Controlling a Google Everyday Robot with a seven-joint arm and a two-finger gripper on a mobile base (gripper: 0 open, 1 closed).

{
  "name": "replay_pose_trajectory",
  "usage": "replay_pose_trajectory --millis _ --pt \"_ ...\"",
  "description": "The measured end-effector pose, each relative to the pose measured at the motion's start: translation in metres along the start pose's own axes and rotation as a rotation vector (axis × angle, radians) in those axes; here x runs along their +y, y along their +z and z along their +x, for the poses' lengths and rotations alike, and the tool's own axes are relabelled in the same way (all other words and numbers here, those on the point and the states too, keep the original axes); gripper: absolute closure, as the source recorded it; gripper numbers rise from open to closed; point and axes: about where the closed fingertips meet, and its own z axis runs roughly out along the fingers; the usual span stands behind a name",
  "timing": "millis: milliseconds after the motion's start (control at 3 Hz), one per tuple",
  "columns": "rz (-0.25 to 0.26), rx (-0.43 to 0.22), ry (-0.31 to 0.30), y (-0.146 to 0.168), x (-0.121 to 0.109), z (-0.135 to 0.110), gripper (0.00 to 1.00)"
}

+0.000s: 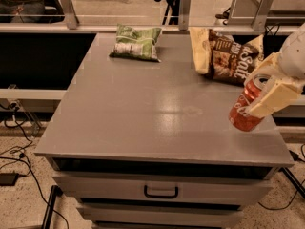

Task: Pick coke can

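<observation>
1. My hand point(252, 95) is over the right side of the worktop point(157, 113), near its front edge.
2. Its two pale fingers point(269, 98) are closed around the coke can point(242, 113), one across the front and one behind.
3. The can is tilted, its silver top leaning up and to the right; I cannot tell whether its base touches the worktop.
4. A brown chip bag point(228, 56) lies just behind the can, and a green bag point(136, 43) lies well apart at the back left.
</observation>
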Motion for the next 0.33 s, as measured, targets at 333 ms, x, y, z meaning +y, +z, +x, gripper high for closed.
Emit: replay_pose_trajectory --millis 333 --pt "0.000 0.000 0.000 0.0000 0.0000 0.0000 1.00"
